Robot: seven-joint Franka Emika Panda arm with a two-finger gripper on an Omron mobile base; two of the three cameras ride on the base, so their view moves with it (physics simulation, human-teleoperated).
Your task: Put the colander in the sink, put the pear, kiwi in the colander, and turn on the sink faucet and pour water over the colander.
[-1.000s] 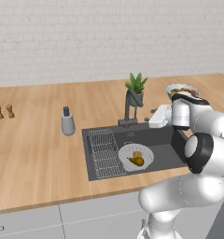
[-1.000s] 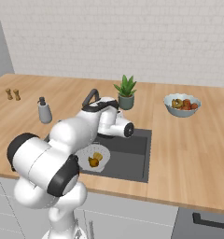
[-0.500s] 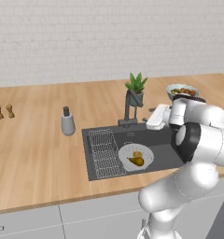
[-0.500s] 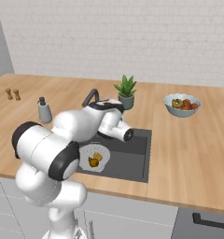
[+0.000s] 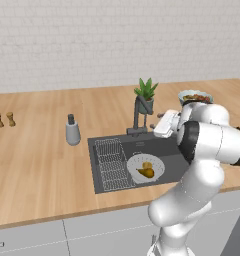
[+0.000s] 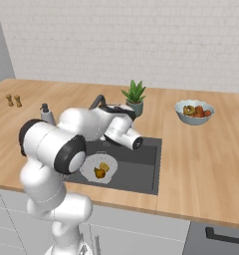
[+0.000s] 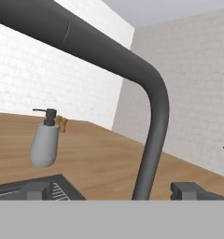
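The white colander [image 5: 145,168] sits in the dark sink [image 5: 104,145] beside the wire rack. In it lie the brownish pear [image 5: 146,173] and the yellow-green kiwi [image 5: 147,165]; the right base view shows the same colander [image 6: 100,168], pear [image 6: 99,173] and kiwi [image 6: 105,167]. My gripper [image 5: 156,125] hovers over the sink's back right, level with the faucet [image 5: 137,117]. In the hand view the gripper [image 7: 116,191] is open, and the faucet's neck [image 7: 151,116] rises close in front between the fingertips [image 7: 37,189]. Water is out of view.
A grey soap dispenser [image 5: 72,131] stands left of the sink. A potted plant [image 5: 146,96] is behind the faucet. A fruit bowl [image 6: 193,110] sits on the counter to the right, and two small shakers [image 5: 4,119] at the far left.
The hand has edged left toward the faucet while the elbow swung up and round. The jaws stayed open; the colander and fruit have not moved.
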